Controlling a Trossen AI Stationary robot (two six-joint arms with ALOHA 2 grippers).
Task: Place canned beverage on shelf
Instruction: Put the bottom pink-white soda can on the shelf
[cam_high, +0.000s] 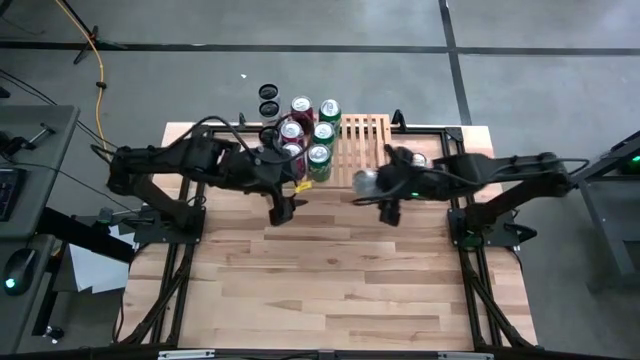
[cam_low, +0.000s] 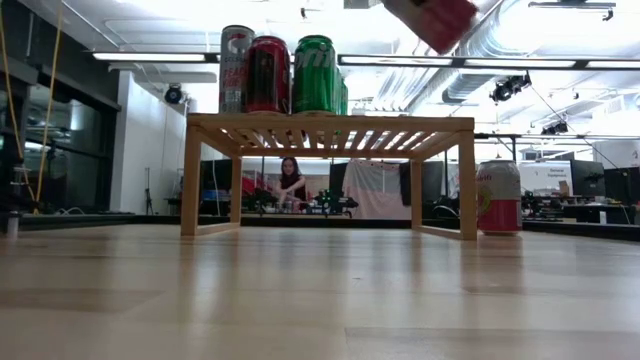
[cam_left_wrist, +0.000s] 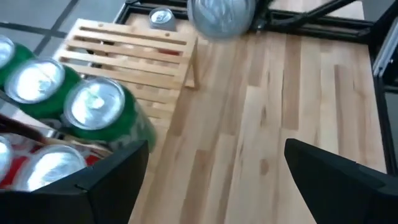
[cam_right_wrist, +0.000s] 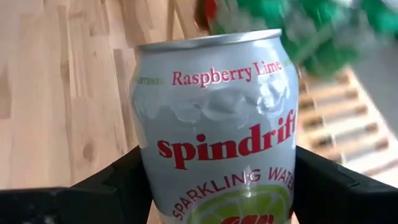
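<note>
Light-wood shelf (cam_high: 361, 147) stands at the table's (cam_high: 340, 290) far edge. We count three red and three green cans (cam_high: 311, 135) on its left half, another can (cam_low: 498, 197) on the table by its right leg, and two dark can tops on the shelf, left of the red cans. Our left gripper (cam_high: 284, 208) hangs open, empty, before the loaded cans. Our right gripper (cam_high: 388, 207) clasps a silver can (cam_right_wrist: 214, 124) above the table, just off the shelf's near right corner.
</note>
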